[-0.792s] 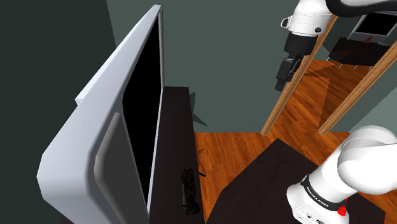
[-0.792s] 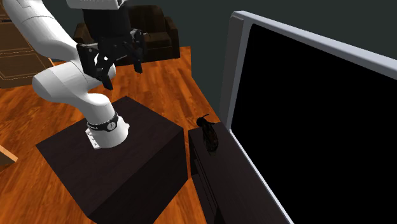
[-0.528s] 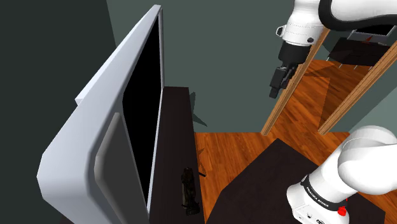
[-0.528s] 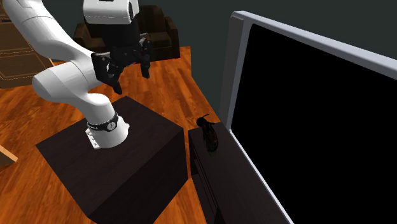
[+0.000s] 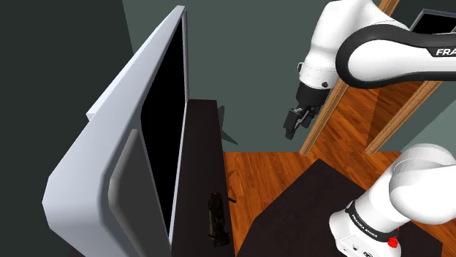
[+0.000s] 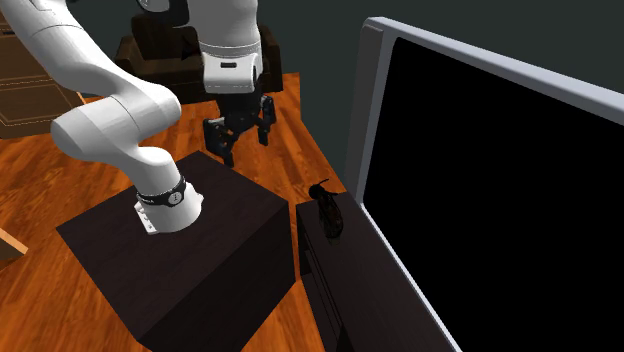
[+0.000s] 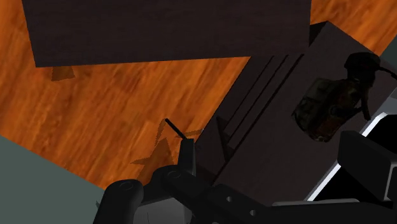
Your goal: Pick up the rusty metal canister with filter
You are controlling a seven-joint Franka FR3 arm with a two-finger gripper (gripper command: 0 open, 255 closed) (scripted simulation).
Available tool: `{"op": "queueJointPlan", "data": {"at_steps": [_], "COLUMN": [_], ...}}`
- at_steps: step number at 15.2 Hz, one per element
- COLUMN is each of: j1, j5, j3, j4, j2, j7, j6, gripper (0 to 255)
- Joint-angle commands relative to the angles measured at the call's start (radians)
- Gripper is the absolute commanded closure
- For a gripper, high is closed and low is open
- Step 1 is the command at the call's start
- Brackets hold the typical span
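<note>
Huge TV (image 5: 164, 131) on a low dark cabinet (image 5: 201, 146). The canister (image 6: 328, 217) sits on the cabinet's end, just in front of the screen. The gripper (image 6: 244, 145) hangs well apart from it over the wood floor (image 6: 295, 120), fingers spread, holding nothing. The canister looks stiff and rough, probably light (just my guess), so I'd pinch across its narrow body.

Television (image 6: 500, 200) cut off at the second exterior view's right edge; canister (image 5: 217, 217) too dark for detail
</note>
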Motion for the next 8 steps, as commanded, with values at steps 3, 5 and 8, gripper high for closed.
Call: {"op": "queueJointPlan", "data": {"at_steps": [3,5,8], "j1": [0.02,0.026,0.027], "j5": [0.06,0.085,0.113], "j3": [0.086,0.132,0.203], "j4": [-0.072,-0.092,-0.108], "j2": [0.056,0.103,0.193], "j7": [0.106,0.159,0.24], "j6": [0.15,0.227,0.349], "gripper": [0,0,0]}}
